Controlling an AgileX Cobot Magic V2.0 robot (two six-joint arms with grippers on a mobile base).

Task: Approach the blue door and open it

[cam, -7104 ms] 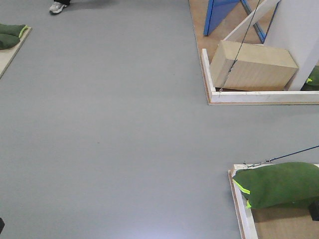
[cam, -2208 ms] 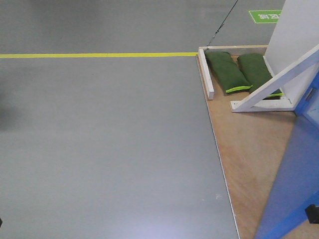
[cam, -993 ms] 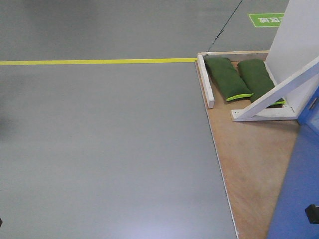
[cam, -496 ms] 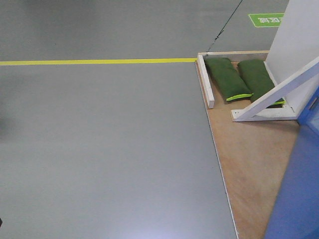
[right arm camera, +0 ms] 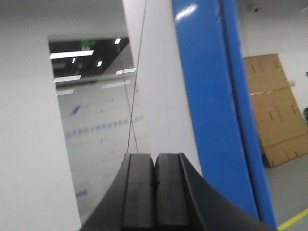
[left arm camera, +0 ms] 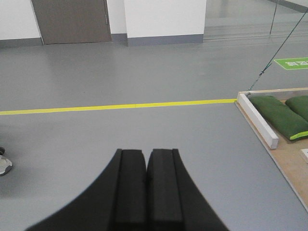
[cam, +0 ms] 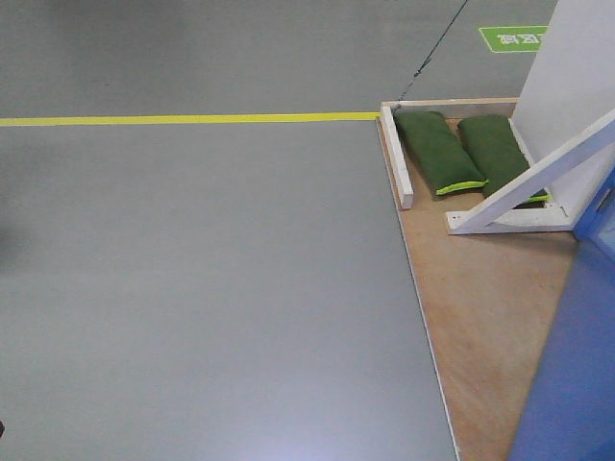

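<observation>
I am close beside the blue door (cam: 575, 375): its panel fills the front view's 5 o'clock corner and rises at 1 o'clock past my right hand (right arm camera: 154, 173). The opening itself is all left, I judge. No handle shows, and that hand and my left hand (left arm camera: 146, 166) are both closed on nothing.

The front view looks steeply down from high up, with the sandbags (cam: 440, 152) at its upper right and the door (cam: 577, 384) close in, below and right of them. The left wrist view sits low, facing almost level past the left gripper (left arm camera: 147, 154), the sandbags to its right. Both share the sandbags, the yellow line (cam: 192, 119) left of them and the green sign (cam: 514, 36) beyond them. The right wrist view faces the door from close by, past the right gripper (right arm camera: 154, 159)
</observation>
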